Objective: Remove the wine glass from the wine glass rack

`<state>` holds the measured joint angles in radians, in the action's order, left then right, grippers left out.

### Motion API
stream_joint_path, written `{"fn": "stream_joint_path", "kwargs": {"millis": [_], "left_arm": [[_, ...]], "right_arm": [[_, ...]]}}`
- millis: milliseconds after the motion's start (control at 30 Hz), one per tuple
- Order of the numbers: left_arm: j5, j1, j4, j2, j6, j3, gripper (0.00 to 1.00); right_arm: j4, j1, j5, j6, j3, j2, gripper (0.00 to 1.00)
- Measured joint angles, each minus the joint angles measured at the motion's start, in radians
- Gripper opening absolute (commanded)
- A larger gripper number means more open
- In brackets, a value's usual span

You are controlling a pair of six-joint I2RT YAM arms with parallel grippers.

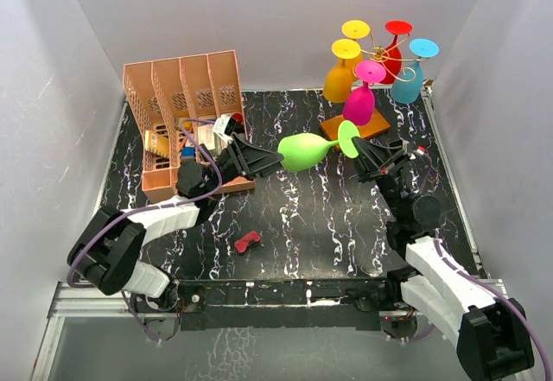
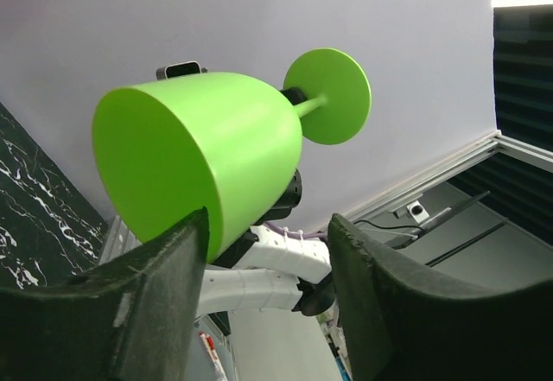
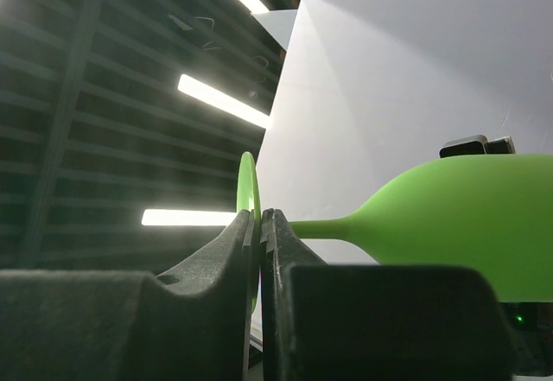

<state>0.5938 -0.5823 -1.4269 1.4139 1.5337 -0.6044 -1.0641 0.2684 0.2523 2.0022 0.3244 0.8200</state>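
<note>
- Top view: green wine glass (image 1: 302, 151) is off the rack (image 1: 378, 127), lying on its side in the air above the dark marbled worktop (image 1: 328, 225), just in front of the rack's wooden base.
- Its bowl points toward the left arm and its foot toward the right arm.
- Left claw (image 1: 271, 160) sits at the mouth end of the bowl; right claw (image 1: 363, 151) is at the foot.
- Five other glasses (image 1: 361, 103) hang upside down from the gold wire arms: two yellow-orange, one red, one blue, one magenta.
- Pink file organiser (image 1: 186, 96) stands at the far left of the worktop, with a small red object (image 1: 248, 241) near the front.
- Left wrist view: the two dark fingers (image 2: 130, 312) stand apart with the bowl's rim end between them.
- One finger overlaps the bowl's edge; the other shows a clear gap, so there is no clamp on the glass.
- The stem and round foot point away from the camera.
- Right wrist view: fingers (image 3: 216, 260) are pressed together on the thin edge of the glass's foot, pinching it.
- The stem runs level to the right into the bowl.
</note>
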Motion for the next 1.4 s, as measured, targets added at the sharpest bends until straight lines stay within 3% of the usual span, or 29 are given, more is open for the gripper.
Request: {"fn": "stream_joint_path", "kwargs": {"millis": [300, 367, 467, 600, 800, 933, 1100, 1233, 1400], "left_arm": [[0.001, -0.002, -0.010, 0.023, 0.014, -0.004, 0.20], [0.001, -0.002, -0.010, 0.023, 0.015, -0.005, 0.13], [0.002, -0.002, -0.013, 0.023, 0.016, -0.006, 0.00], [0.001, -0.004, -0.020, 0.023, 0.014, -0.014, 0.00], [0.002, -0.004, 0.086, 0.010, -0.049, -0.014, 0.00], [0.000, -0.004, 0.315, -0.064, -0.168, -0.015, 0.00], [-0.054, -0.004, 0.811, -0.207, -0.415, -0.099, 0.00], [-0.148, -0.005, 1.214, -0.231, -0.603, -0.275, 0.00], [-0.292, -0.007, 1.700, -0.097, -0.843, -0.597, 0.00]], "right_arm": [[0.085, 0.000, -0.018, 0.000, -0.013, -0.055, 0.13], [0.128, 0.002, -0.026, -0.008, -0.013, -0.090, 0.18], [0.239, 0.004, -0.050, -0.049, -0.013, -0.154, 0.40], [0.475, 0.004, -0.094, -0.146, 0.000, -0.214, 0.60], [0.831, 0.004, -0.206, -0.407, 0.039, -0.309, 0.73], [1.111, 0.005, -0.355, -0.641, 0.064, -0.376, 0.81], [1.418, 0.005, -0.555, -0.917, 0.142, -0.429, 0.88], [1.520, 0.005, -0.658, -1.101, 0.214, -0.460, 0.90], [1.570, 0.005, -0.697, -1.221, 0.264, -0.491, 0.91]]}}
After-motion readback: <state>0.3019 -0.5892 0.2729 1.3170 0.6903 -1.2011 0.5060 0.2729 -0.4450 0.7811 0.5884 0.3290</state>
